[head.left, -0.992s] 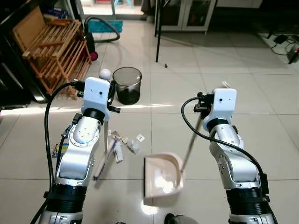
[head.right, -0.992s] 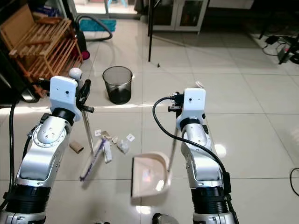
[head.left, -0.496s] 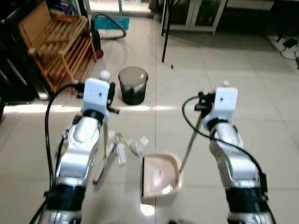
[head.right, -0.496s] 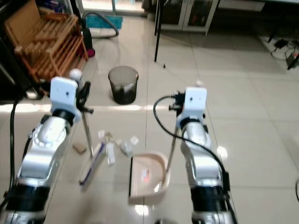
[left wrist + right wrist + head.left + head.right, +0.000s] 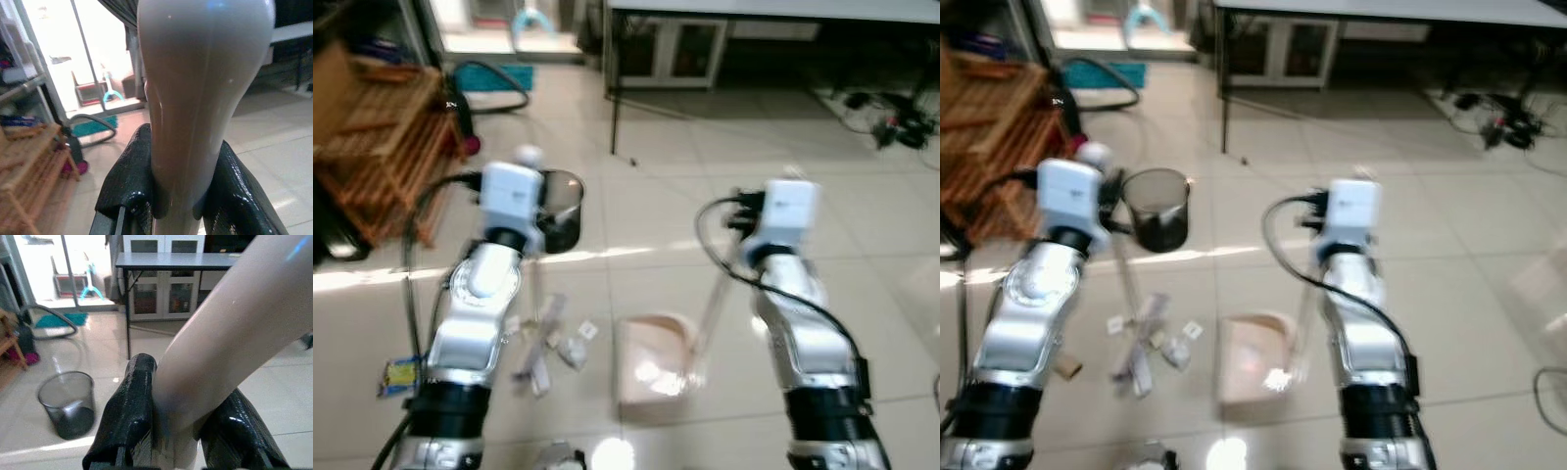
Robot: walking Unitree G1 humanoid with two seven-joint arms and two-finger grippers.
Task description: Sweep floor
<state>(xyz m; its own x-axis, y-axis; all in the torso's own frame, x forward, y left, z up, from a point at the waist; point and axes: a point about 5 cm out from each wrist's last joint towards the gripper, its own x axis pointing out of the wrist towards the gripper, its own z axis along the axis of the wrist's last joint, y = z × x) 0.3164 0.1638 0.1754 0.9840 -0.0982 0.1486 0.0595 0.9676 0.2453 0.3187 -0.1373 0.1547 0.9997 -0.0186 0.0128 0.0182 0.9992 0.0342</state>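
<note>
- Open tile floor (image 5: 862, 225) at 12–3 o'clock; wooden rack (image 5: 372, 147) bounds 10 o'clock.
- Left gripper (image 5: 166, 196) clamps the upright broom handle (image 5: 195, 98).
- Right gripper (image 5: 176, 431) clamps the dustpan handle (image 5: 230, 333); dustpan (image 5: 651, 372) opens toward 9.

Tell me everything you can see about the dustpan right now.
The dustpan is pale pink, glossy, plastic by the look of it, with a flat tray and a raised curved back wall. It rests on the tiled floor between the robot's arms, its open mouth facing the litter to the robot's left, apart from it. A long pale handle rises at a tilt from the back wall to the right gripper, whose fingers are shut on its rounded top. The image is blurred, so finer detail is unclear.
</note>
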